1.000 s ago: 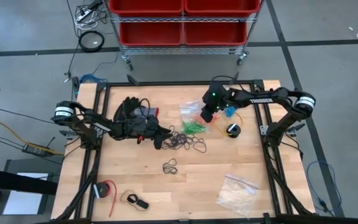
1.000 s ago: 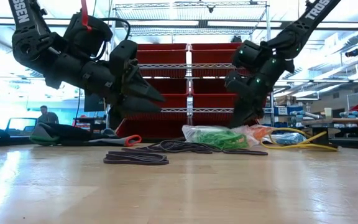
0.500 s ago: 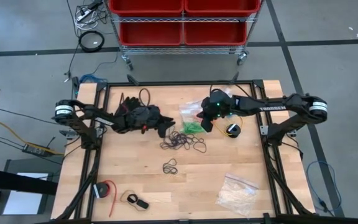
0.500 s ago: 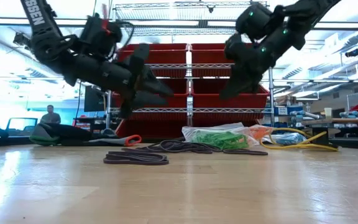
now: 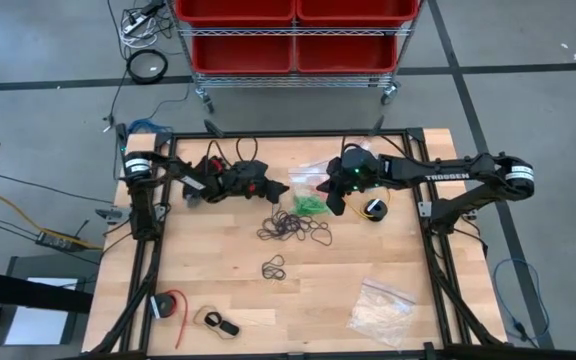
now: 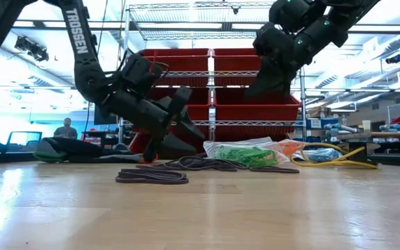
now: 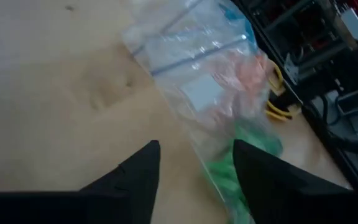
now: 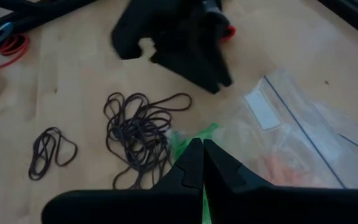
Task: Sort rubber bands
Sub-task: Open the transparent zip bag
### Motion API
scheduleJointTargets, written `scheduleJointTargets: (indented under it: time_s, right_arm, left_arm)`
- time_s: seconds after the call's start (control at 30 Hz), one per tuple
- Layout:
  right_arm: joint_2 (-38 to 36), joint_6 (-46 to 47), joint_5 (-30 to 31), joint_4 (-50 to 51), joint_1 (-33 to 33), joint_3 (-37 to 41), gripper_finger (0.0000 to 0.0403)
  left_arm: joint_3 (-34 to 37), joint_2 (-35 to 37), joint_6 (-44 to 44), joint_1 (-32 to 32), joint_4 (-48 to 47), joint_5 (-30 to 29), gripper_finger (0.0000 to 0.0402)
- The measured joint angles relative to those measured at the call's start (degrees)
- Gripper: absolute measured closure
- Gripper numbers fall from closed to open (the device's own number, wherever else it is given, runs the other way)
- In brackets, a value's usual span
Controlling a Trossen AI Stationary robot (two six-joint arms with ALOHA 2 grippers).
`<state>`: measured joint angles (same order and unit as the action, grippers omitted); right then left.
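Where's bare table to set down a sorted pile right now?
Free: the wood between the small black rubber band cluster and the clear plastic bag of whitish pieces. Crowded: the middle back, around the big black band pile, the green bands and both grippers.

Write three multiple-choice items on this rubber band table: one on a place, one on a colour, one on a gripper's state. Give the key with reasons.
1. Where does the small separate bunch of black bands lie?
A. inside a clear bag
B. on bare wood, apart from the big black pile
C. in a red bin

2. What colour are the bands in the clear bag ahead of the left gripper?
A. green
B. purple
C. white

3. How are the right gripper fingers?
A. wide open
B. shut on a bag
C. shut, holding nothing

Key: B, the high view shows wood between the two heaps; A, green shows through the plastic; C, the right wrist view shows fingers pressed together, empty.
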<state>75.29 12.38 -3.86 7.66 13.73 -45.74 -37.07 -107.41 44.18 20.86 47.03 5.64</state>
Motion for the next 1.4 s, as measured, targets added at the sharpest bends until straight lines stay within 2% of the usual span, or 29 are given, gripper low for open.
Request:
scheduleJointTargets:
  time_s: [0.27,0.47,0.57,0.8,1.0,1.13,1.4]
  right_arm:
    - [0.02,1.01,0.00,-0.13,-1.62,0.00,0.0403]
    - [0.04,2.10,-0.02,-0.29,-2.42,0.00,0.0403]
    - [0.07,2.47,-0.01,-0.48,-2.71,0.00,0.0403]
    - [0.09,2.40,0.17,-0.32,-3.22,-0.01,0.0403]
    - [0.09,2.50,0.42,0.00,-4.00,0.00,0.0403]
    - [0.09,2.51,0.42,0.01,-4.57,0.00,0.0403]
    - [0.09,2.51,1.19,-0.91,-4.58,0.00,0.0403]
  left_arm:
    - [-2.96,-0.74,-0.26,2.96,1.03,-0.15,0.0115]
    - [-9.38,-5.33,1.01,4.27,0.03,4.79,0.0102]
    - [-12.75,-8.00,0.68,4.01,-4.08,4.29,0.0107]
    - [-13.17,-8.23,-1.49,3.11,-5.18,2.62,0.0134]
    - [-12.93,-5.70,-0.33,4.55,-11.06,5.93,0.0170]
    - [-12.85,-2.82,-1.47,5.60,-17.11,5.09,0.0194]
    - [-13.59,-2.67,-2.15,5.12,-15.81,5.82,0.0212]
